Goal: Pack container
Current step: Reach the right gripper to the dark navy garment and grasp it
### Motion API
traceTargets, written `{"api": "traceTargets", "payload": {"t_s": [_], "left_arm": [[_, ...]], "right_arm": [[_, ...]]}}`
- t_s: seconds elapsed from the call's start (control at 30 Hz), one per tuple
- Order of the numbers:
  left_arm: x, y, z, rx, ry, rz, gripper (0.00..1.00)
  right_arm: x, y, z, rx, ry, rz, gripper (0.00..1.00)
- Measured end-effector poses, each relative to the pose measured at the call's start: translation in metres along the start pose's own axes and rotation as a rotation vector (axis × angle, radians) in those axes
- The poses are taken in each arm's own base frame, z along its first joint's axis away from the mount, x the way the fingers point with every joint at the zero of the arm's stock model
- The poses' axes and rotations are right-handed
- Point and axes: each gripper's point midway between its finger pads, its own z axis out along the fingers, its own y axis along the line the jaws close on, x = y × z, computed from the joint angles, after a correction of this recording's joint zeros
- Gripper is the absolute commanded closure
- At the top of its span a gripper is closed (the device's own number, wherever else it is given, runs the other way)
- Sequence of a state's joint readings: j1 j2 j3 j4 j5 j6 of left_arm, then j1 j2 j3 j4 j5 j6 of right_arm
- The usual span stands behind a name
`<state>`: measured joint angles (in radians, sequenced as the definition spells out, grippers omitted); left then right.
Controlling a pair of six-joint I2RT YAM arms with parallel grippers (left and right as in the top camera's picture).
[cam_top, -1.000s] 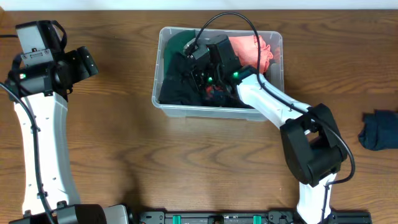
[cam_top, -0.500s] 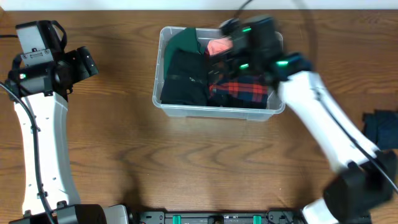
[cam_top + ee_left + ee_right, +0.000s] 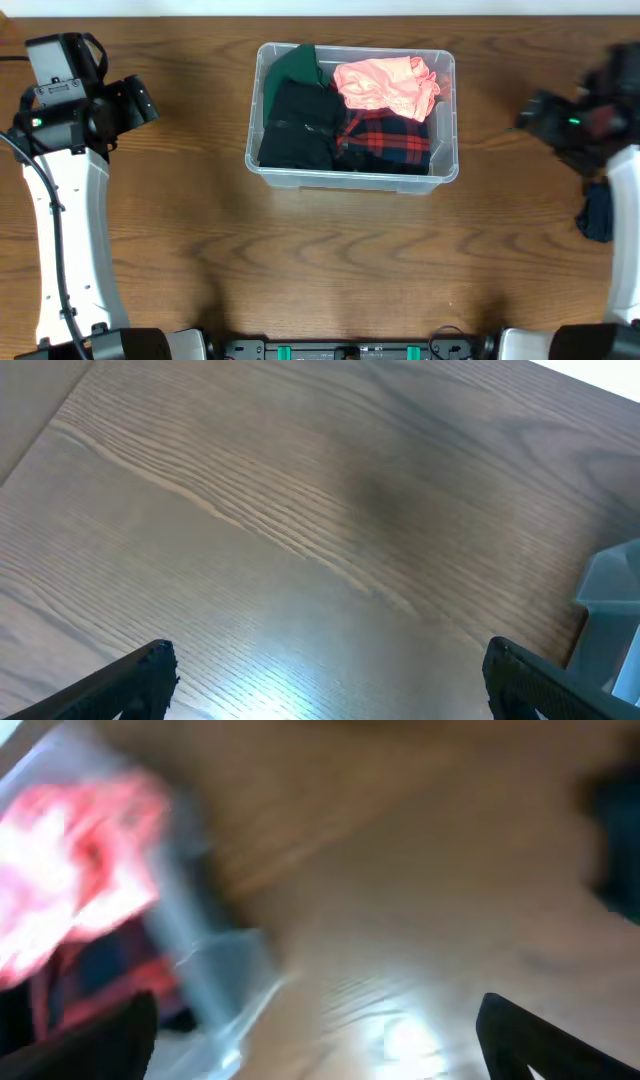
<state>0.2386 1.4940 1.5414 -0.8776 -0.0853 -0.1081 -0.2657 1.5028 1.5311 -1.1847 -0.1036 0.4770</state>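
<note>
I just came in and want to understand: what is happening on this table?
A robot is packing clothes into a clear bin, which holds a pink garment, a plaid garment, a black garment and a green garment. The right end effector is open and empty, outside the bin near a dark blue cloth on the table. The left end effector is open, off to the left.

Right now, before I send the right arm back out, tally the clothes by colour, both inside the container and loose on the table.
Dark green garment, in the container: 1
Black garment, in the container: 1
Pink garment, in the container: 1
Red plaid garment, in the container: 1
Dark blue garment, on the table, right of the container: 1
Total: 5
</note>
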Motion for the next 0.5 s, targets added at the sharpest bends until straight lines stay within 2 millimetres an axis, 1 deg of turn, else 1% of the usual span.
{"api": "traceTargets", "payload": {"t_s": [0.03, 0.07, 0.13, 0.2, 0.3, 0.43, 0.5], "left_arm": [[0.0, 0.0, 0.0, 0.0, 0.0, 0.0, 0.02], [0.0, 0.0, 0.0, 0.0, 0.0, 0.0, 0.02], [0.0, 0.0, 0.0, 0.0, 0.0, 0.0, 0.02], [0.0, 0.0, 0.0, 0.0, 0.0, 0.0, 0.02], [0.0, 0.0, 0.0, 0.0, 0.0, 0.0, 0.02], [0.0, 0.0, 0.0, 0.0, 0.0, 0.0, 0.02], [0.0, 0.0, 0.0, 0.0, 0.0, 0.0, 0.02]], "right_arm": [[-0.008, -0.02, 0.003, 0.032, -0.015, 0.085, 0.01], [-0.011, -0.029, 0.004, 0.047, -0.023, 0.117, 0.01], [-0.019, -0.054, 0.012, 0.073, -0.043, 0.213, 0.01], [-0.023, -0.077, 0.02, 0.091, -0.053, 0.288, 0.01], [-0.021, -0.112, 0.033, 0.115, -0.05, 0.396, 0.01], [-0.012, -0.159, 0.05, 0.145, -0.053, 0.526, 0.01], [-0.015, -0.177, 0.057, 0.143, -0.088, 0.569, 0.01]]}}
